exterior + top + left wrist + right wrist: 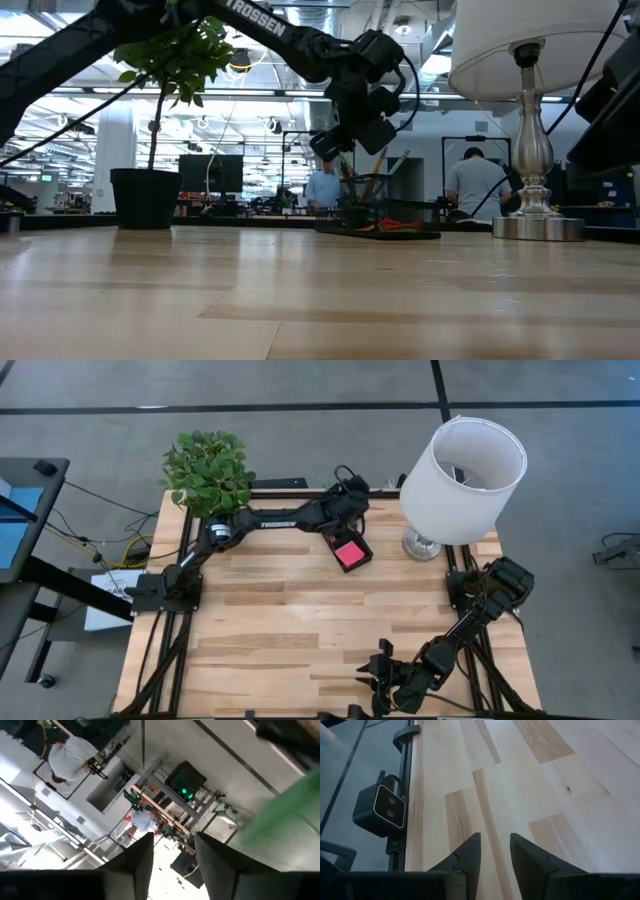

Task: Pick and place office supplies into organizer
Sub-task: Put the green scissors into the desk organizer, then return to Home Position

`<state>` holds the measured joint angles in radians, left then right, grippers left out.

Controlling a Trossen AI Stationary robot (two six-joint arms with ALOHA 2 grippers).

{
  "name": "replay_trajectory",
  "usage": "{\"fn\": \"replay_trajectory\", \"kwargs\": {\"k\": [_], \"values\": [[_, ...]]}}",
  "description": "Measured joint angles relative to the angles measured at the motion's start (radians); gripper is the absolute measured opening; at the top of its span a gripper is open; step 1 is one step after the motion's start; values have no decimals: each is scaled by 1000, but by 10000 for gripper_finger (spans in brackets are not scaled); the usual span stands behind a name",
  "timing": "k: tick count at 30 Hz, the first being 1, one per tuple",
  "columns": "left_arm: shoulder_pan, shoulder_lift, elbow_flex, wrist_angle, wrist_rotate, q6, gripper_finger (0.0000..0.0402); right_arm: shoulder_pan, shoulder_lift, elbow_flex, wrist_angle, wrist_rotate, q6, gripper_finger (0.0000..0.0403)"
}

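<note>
One organizer (349,548) showing in the high view, sitting at the far middle of the wooden table (300,620), long axis running diagonally from far-left to near-right, pink sticky-note pad (350,554) lying in its low tray at the near-right end. Sitting just beside the base of one white lamp (462,478), with one potted plant (207,470) at the far-left corner. Left gripper (348,488) hanging over the organizer's far end, arm reading "TROSSEN" along its link; finger gap not visible from here. Right gripper (380,675) waiting low at the near edge, well apart from the organizer.

Moving to the low view: organizer (375,210) standing on the far side of the table, several pens or pencils poking up out of its taller slotted section, leaning at slight angles, exact count not readable. Something red and green lying in the low tray. Left gripper (345,140) hovering right above those upright items, "TROSSEN" readable on the arm. Two people visible in the room behind.

Left wrist view: two dark fingers (137,857) standing apart with a clear gap, nothing between them, looking out into the room; blurred green shape at one edge, not identifiable.

Right wrist view: fingers (467,855) parted narrowly, gripping nothing, pointing along bare table boards (530,785), one small camera (382,810) mounted at the table edge.
</note>
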<state>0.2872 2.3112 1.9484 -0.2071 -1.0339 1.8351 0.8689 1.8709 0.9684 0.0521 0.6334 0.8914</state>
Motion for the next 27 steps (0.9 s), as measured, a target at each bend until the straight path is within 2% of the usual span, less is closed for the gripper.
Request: {"fn": "replay_trajectory", "kwargs": {"k": [5, 8, 15, 21, 27], "values": [[-18, 0, 0, 85, 8, -50, 171, 1, 0, 0, 0, 0, 9, 98], [-34, -7, 0, 135, -40, -53, 185, 1, 0, 0, -1, 0, 6, 98], [-96, -93, 0, 139, -66, -125, 194, 15, -17, 0, -11, -13, -85, 98], [-176, -244, 0, 138, -112, -230, 194, 86, -151, 0, -39, -14, -127, 98], [-271, -414, 1, 94, -187, -360, 194, 197, -296, 0, -48, 59, -314, 98]]}}
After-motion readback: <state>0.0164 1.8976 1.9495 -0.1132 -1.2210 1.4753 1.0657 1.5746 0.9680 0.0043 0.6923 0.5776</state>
